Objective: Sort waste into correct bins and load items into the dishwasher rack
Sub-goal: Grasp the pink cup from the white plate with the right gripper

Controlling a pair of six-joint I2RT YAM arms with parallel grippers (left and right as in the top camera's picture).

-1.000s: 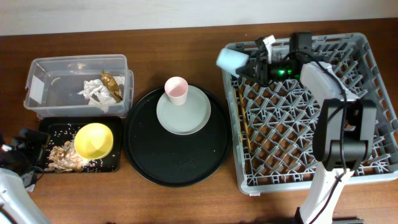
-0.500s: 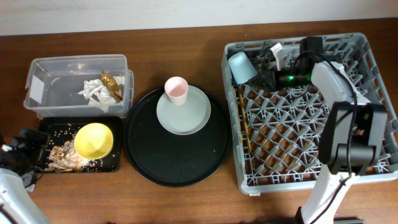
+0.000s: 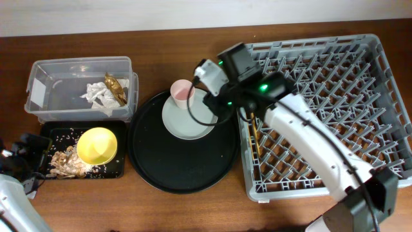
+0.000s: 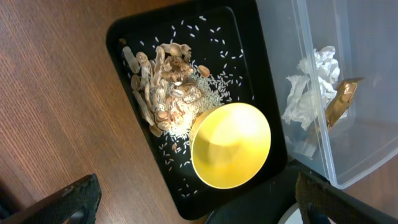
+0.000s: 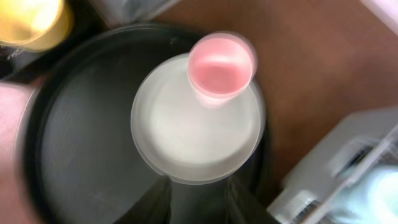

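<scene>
White shells and black joints clad the right arm (image 3: 309, 138), a green light (image 3: 262, 86) glowing near a looping black cable (image 3: 190, 108); the left arm (image 3: 13, 200) is white too.

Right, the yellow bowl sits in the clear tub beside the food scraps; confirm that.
Wrong: the yellow bowl sits in the shallow black tray, not the clear tub, beside the food scraps. The left wrist view shows it.

Cup (image 3: 182, 93) on plate (image 3: 193, 124), plate on round tray (image 3: 154, 164), rack (image 3: 360, 129) right
</scene>
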